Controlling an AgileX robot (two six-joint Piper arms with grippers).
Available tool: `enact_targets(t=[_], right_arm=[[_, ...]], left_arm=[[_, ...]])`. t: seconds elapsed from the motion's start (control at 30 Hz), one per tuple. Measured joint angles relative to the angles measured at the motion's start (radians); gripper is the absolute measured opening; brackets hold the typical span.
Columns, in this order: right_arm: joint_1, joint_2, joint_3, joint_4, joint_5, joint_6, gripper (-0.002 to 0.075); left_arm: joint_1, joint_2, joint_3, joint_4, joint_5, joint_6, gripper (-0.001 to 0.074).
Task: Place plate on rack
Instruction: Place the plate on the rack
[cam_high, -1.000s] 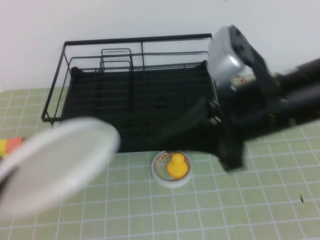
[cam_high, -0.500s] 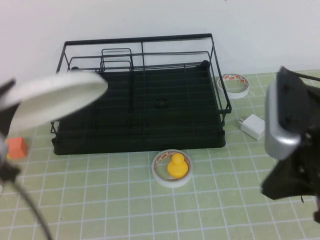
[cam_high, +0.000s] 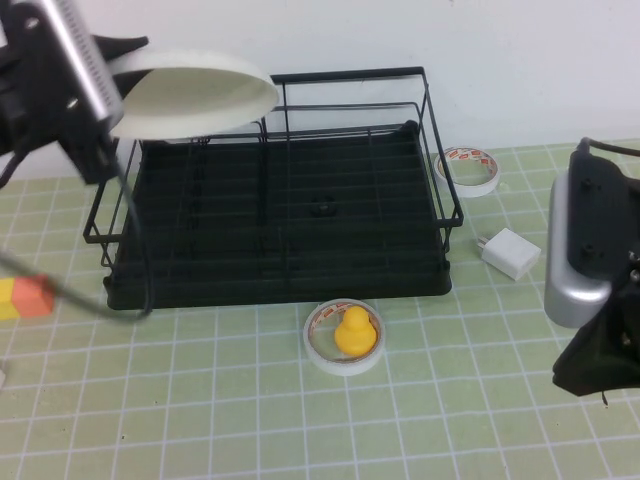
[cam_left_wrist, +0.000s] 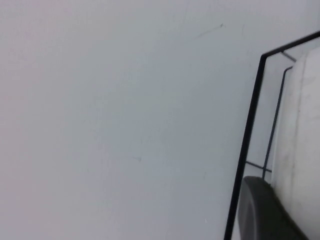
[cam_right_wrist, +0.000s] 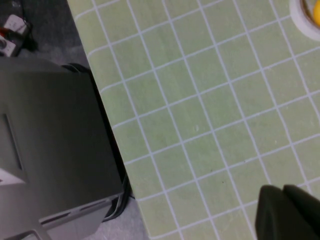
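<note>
Plate (cam_high: 190, 95) clamped in my left jaws (cam_high: 112, 92), held nearly flat above the rack (cam_high: 275, 190) to clear its railings; right gripper (cam_high: 600, 300) parked over the worktop (cam_high: 200, 400), closed and empty.

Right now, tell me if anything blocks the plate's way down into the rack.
Nothing visible does. The left hand holds the plate above the rack's rear left corner, where the upright loop dividers stand. The right hand is low on the right, away from the rack.
</note>
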Motion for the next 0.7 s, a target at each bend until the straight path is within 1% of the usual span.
enact_targets(t=[0.23, 0.4, 0.5, 0.7], right_arm=[[0.000, -0.001, 0.000, -0.034, 0.002, 0.024, 0.0005], [0.000, -0.001, 0.000, -0.036, 0.002, 0.033, 0.0005], [0.000, -0.001, 0.000, -0.038, 0.002, 0.035, 0.0004], [0.000, -0.001, 0.000, -0.038, 0.003, 0.035, 0.0004]], left_arm=[[0.000, 0.243, -0.218, 0.001, -0.004, 0.033, 0.0081], [0.000, 0.387, -0.336, 0.001, -0.004, 0.033, 0.0081], [0.000, 0.441, -0.367, 0.001, -0.004, 0.033, 0.0081], [0.000, 0.492, -0.371, 0.001, -0.004, 0.033, 0.0081]])
